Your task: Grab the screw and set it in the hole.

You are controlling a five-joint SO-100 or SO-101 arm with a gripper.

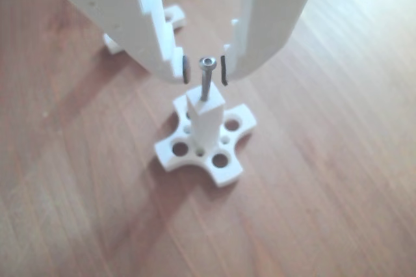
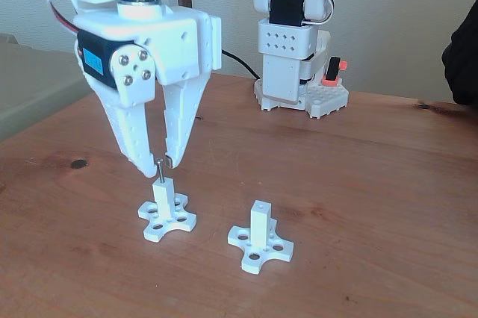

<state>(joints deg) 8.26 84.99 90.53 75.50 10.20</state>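
Observation:
The thin silver screw [image 1: 206, 80] stands upright with its tip in the hole at the top of a white post [image 1: 207, 121], which rises from a cross-shaped base [image 1: 221, 160]. My gripper [image 1: 205, 69] straddles the screw's head. Its dark pads [image 1: 186, 69] stand a small gap away on each side, so it is open. In the fixed view the gripper [image 2: 159, 162] hangs straight down over the screw [image 2: 160, 171] and the left post [image 2: 162, 197]. A second post [image 2: 259, 222] stands to the right with its hole [image 2: 259, 204] showing.
The arm's white base [image 2: 291, 72] stands at the back of the wooden table [image 2: 373, 184]. A dark shape [image 2: 463, 57] sits at the right edge of the fixed view. Part of another white cross-shaped piece [image 1: 173, 15] shows behind the gripper.

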